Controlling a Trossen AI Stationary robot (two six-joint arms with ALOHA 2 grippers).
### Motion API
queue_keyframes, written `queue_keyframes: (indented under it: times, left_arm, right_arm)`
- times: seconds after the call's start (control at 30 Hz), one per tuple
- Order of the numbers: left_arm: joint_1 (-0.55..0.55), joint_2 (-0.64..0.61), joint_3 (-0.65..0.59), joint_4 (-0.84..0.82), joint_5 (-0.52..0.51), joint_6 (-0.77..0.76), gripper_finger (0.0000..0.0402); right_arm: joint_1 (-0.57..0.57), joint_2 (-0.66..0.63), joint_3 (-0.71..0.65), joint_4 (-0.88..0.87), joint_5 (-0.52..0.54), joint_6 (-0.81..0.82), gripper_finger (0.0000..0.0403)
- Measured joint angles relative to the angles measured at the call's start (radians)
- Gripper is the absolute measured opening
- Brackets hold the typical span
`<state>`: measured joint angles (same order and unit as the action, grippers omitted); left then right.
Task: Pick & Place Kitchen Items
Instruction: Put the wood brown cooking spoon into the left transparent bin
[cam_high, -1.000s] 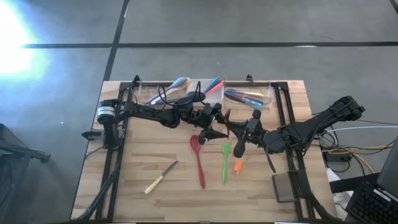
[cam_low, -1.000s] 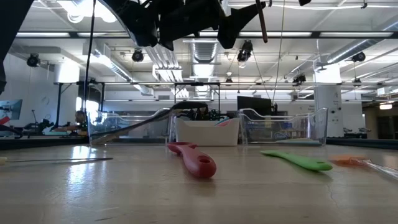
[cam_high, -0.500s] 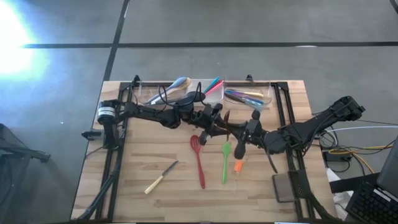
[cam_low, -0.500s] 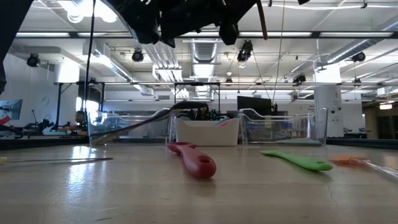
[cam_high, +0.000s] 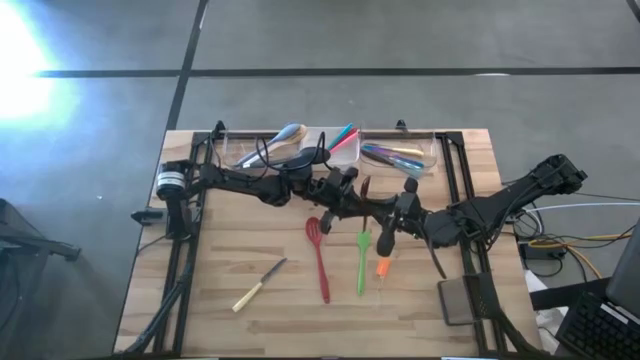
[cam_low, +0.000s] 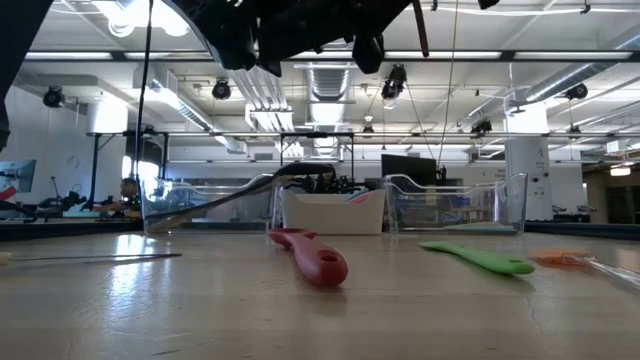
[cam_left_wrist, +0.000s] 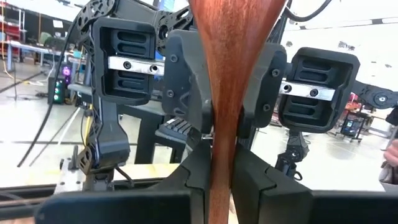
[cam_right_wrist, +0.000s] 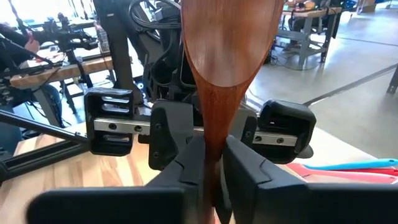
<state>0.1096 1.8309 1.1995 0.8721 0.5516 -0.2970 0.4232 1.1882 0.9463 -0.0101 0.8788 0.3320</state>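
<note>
A wooden spoon (cam_left_wrist: 224, 93) is clamped mid-frame by both the left gripper (cam_left_wrist: 225, 180) and right gripper (cam_right_wrist: 207, 171); it could be dropped if released early.

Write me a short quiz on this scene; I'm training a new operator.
1. True or false: the red spatula hangs in the air.
2. What do the left gripper and the right gripper both clamp? A) a wooden spoon B) a fork C) a cup
3. Fill in: the knife lies on the ____ arm's side.
Key: 1 false; 2 A; 3 left.
</note>
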Motion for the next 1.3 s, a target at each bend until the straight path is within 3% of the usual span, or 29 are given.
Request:
queue_keyframes:
  times: [0.17, 0.3, 0.5, 0.67, 0.8, 0.93, 1.0, 1.3]
  left_arm:
    - [-0.002, 0.000, -0.001, -0.025, 0.014, -0.012, 0.0038]
    - [-0.001, 0.000, -0.002, -0.027, 0.023, -0.017, 0.0038]
    - [0.040, -0.034, -0.002, -0.145, 0.078, -0.019, 0.0038]
    - [0.096, -0.134, -0.002, -0.446, 0.074, 0.083, 0.0038]
    - [0.146, -0.233, 0.003, -0.799, -0.069, 0.260, 0.0038]
    - [0.218, -0.315, 0.021, -1.122, -0.369, 0.442, 0.0038]
    - [0.268, -0.345, 0.027, -1.196, -0.469, 0.486, 0.0038]
    - [0.539, -0.389, 0.026, -1.320, -0.497, 0.565, 0.0038]
  right_arm:
    - [0.000, -0.004, 0.021, -0.009, 0.008, 0.001, 0.0111]
    - [0.008, -0.014, 0.059, -0.121, 0.010, 0.027, 0.0163]
    - [0.031, -0.047, 0.148, -0.576, 0.007, 0.326, 0.0203]
    - [0.062, -0.049, 0.193, -0.961, 0.005, 0.664, 0.0205]
    - [0.082, -0.049, 0.170, -1.149, 0.001, 0.879, 0.0199]
    - [0.087, -0.050, 0.105, -1.176, -0.016, 0.973, 0.0194]
    - [0.088, -0.050, 0.073, -1.170, -0.016, 0.995, 0.0194]
    - [0.087, -0.050, 0.001, -1.152, -0.016, 1.056, 0.0194]
